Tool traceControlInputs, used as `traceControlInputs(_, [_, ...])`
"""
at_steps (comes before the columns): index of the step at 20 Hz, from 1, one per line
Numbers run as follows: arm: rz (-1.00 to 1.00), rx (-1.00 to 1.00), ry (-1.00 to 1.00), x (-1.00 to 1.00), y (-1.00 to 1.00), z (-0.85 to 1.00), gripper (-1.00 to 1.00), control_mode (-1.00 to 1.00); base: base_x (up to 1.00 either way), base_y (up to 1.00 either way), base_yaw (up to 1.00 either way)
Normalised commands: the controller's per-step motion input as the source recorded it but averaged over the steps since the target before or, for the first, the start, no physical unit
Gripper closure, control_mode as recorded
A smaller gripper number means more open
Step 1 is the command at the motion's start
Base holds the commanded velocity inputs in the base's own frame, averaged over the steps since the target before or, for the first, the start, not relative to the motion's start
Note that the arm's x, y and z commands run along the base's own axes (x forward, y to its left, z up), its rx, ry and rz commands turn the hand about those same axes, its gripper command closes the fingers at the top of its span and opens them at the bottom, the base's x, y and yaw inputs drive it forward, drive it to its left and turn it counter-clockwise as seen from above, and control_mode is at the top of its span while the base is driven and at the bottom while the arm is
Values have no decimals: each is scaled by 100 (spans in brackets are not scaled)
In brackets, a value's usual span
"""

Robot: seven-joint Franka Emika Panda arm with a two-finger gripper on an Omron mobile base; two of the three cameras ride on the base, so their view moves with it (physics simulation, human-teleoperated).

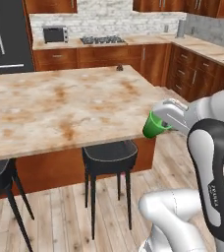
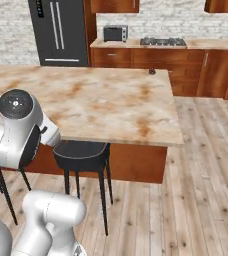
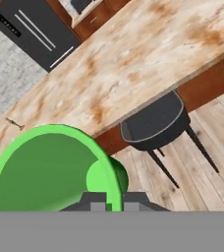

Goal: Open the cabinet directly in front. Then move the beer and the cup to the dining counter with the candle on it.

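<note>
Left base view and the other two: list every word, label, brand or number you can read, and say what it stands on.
Small vertical lettering on the dark joint cover of the robot arm: too blurred to read.
Toaster oven: no readable marking.
Fridge: no readable marking.
Cup, held in the shut gripper beside the dining counter: plain green, no text.

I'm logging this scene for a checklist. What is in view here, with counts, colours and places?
cup: one, bright green, held in the hand off the counter's near corner
dining counter: one, beige marble with rusty veining, centre
candle: one, thin, brass, on the counter
stools: two, black, under the counter's near edge
fridge: one, black, back wall
toaster oven: one, dark, back countertop
stove: one, dark burners, back countertop
hand: one, white, shut on the cup
</note>
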Motion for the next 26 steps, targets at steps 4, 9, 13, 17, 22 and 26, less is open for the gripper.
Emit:
traceControlInputs(4, [0, 0, 0, 0, 0, 0, 100, 100, 8, 100, -11])
traceControlInputs(9, [0, 0, 0, 0, 0, 0, 100, 100, 34, 100, -11])
traceControlInputs(13, [0, 0, 0, 0, 0, 0, 100, 100, 89, 100, -17])
traceControlInputs(17, [0, 0, 0, 0, 0, 0, 100, 100, 100, 92, -15])
traceControlInputs(22, [0, 0, 0, 0, 0, 0, 100, 100, 100, 29, -5])
traceControlInputs(26, [0, 0, 0, 0, 0, 0, 100, 100, 100, 3, 6])
